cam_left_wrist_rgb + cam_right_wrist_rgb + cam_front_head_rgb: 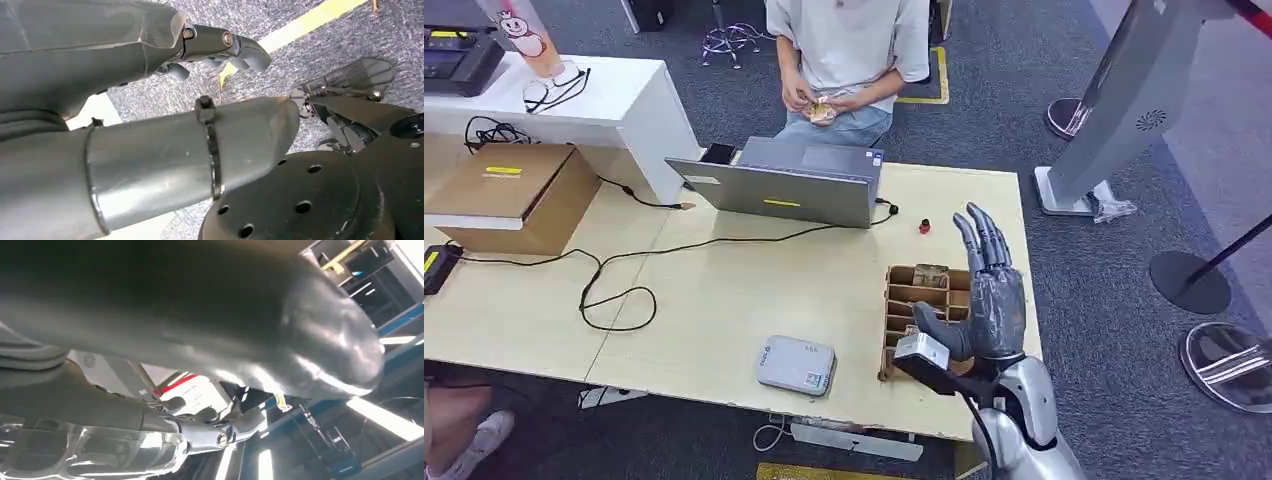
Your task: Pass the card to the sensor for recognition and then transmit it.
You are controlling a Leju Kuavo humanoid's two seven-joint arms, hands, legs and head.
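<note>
Task barely begun: right hand (982, 300) hovers spread and empty above card box (921, 300), sensor (796, 365) untouched on table (724, 300); left hand's (220, 47) state unclear.

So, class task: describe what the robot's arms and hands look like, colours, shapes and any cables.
The right arm is glossy silver and rounded. The right hand is dark grey with slim jointed fingers; a black cable runs down the forearm. The left hand has grey metallic fingers behind a smooth silver cover.
</note>
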